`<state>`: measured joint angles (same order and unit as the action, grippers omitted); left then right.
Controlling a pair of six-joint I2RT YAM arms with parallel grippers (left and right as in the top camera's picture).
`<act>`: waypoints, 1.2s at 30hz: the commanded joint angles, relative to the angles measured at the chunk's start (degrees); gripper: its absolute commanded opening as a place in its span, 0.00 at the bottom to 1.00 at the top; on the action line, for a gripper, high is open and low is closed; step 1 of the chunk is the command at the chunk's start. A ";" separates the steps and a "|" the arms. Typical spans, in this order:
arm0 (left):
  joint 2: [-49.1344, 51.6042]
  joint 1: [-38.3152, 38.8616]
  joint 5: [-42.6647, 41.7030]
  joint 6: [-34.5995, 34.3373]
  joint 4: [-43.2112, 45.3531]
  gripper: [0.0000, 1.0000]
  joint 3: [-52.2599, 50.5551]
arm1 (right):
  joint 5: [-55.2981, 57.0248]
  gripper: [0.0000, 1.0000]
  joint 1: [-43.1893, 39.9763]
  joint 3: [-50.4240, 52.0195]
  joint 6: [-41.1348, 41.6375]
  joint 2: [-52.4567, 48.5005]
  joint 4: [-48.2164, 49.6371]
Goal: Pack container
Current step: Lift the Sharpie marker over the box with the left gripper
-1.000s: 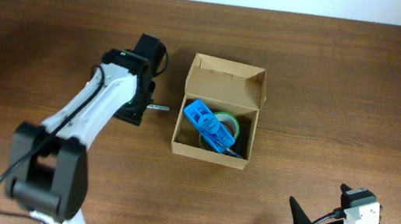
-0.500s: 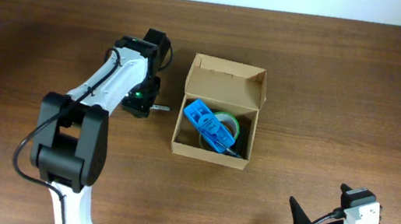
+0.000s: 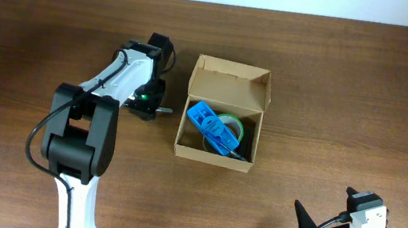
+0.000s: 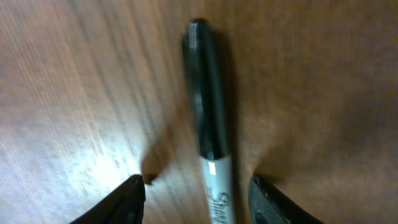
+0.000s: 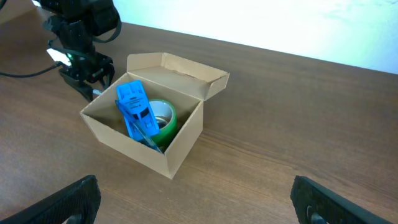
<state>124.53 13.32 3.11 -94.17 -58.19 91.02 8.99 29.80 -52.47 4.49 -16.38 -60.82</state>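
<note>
Tan cardboard box (image 3: 227,92) is sitting open in the middle, nearer the far edge. Left gripper (image 4: 202,196) is hanging open around the black marker pen (image 4: 205,106); squeezing its middle squarely looks best. Right gripper (image 5: 196,202) is held up open by the near right corner.

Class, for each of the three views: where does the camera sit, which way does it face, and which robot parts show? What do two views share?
Overhead: above the table, facing straight down; shows left arm, right arm, cardboard box.
Left wrist: on the left arm, facing down at the marker between its two fingers.
Right wrist: raised, facing across the table at the box; its open fingers show below.
Shared: overhead and right wrist both show box and left arm.
</note>
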 commanded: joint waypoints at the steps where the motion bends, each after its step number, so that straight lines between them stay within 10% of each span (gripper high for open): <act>1: 2.23 -0.85 -1.36 -0.52 0.33 0.49 0.66 | 0.72 0.99 -0.31 0.09 0.48 0.17 0.15; 8: 2.21 -0.70 -2.58 0.20 0.13 0.03 0.66 | 0.70 0.99 -0.31 0.09 0.48 0.17 0.15; 36: -27.19 16.87 1.64 0.52 -12.76 0.02 0.66 | 0.70 0.99 -0.31 0.09 0.48 0.17 0.17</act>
<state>96.64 26.70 3.66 -93.71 -70.98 91.50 9.02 29.80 -52.47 4.51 -16.38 -60.84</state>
